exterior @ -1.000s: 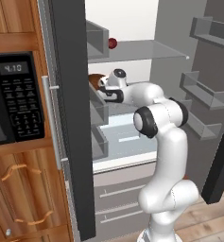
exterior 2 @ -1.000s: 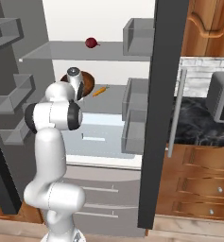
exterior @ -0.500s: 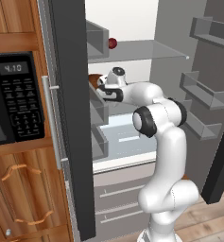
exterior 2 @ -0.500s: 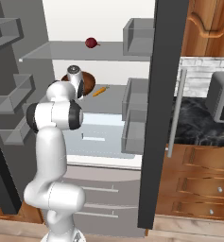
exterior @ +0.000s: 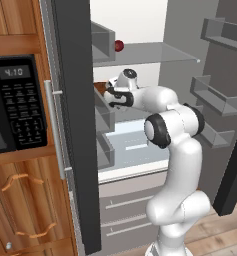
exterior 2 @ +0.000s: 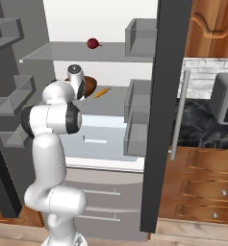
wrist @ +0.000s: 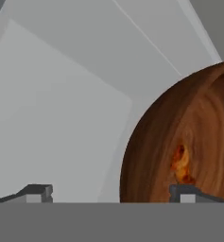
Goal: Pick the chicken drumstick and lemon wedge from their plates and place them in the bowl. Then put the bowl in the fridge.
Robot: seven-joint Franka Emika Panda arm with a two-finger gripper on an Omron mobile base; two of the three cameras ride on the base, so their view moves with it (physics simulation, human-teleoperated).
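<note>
The tall fridge with dark grey doors and white interior (exterior 2: 101,19) is found open, and the round, deep reddish-brown wooden bowl (exterior 2: 86,86) is seen standing on the middle glass shelf (exterior 2: 115,98), below the shelf bearing a small dark red round item (exterior 2: 92,43) and beside a small orange carrot-like item (exterior 2: 101,92). The two-finger gripper (wrist: 111,193) is held just beside the bowl, fingers apart, one tip against the bowl's edge and nothing clamped between them. A risk is judged: a careless retreat could catch the rim and drag or tip the bowl toward the shelf edge. A brown-orange patch (wrist: 181,164) is seen at the bowl; what it is cannot be determined. The bowl stands upright, mouth upward.
</note>
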